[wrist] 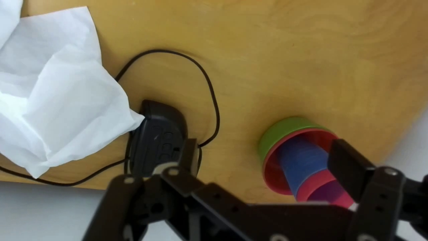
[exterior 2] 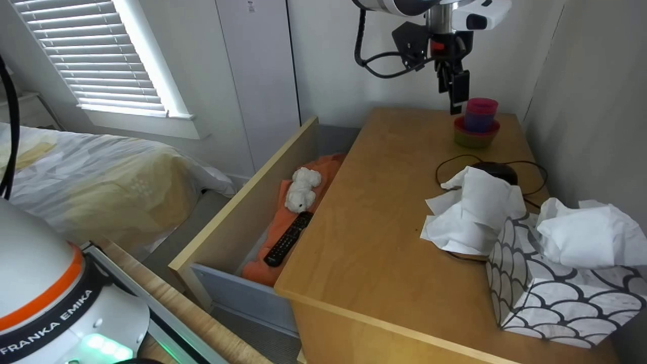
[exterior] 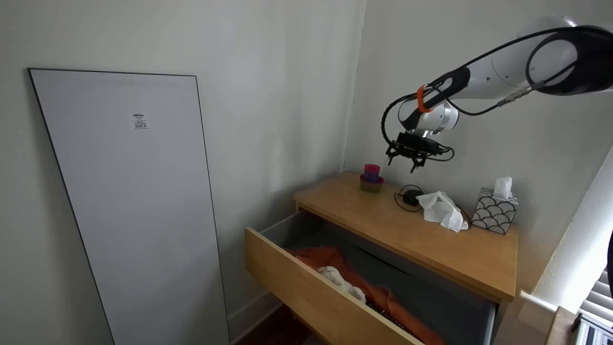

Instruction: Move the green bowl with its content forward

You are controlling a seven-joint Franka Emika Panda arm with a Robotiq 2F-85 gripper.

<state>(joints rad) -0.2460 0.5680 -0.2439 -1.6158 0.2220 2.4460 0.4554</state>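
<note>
- green bowl (wrist: 284, 129): near the far end of the dresser top (exterior 2: 394, 212) in an exterior view, apart from the black device (wrist: 164, 134). it sits level, mouth up, its axis running upright through a round rim.
- cup (wrist: 301, 164): inside the bowl, blue below and pink above, mouth up. its long axis stands close to vertical in both exterior views; in the wrist view it slants toward the lower right.
- gripper (exterior: 401, 166): released, its 2 fingers (wrist: 347, 167) spread wide and pointing down, above the dresser top and apart from the bowl.
- hidden: the cup's base, behind the bowl's wall; part of the rim and of the cup, behind 1 finger in the wrist view.
- hard to make out: whether the cup is 1 piece or 2 nested.
- cut off in an exterior view: the robot arm (exterior: 507, 72), right border, and the drawer (exterior: 311, 297), lower border.
- cut off in an exterior view: the tissue box (exterior 2: 566, 303), right border.
- cut off in the wrist view: the tissue (wrist: 67, 93), left border; it also covers an edge of the black device.
</note>
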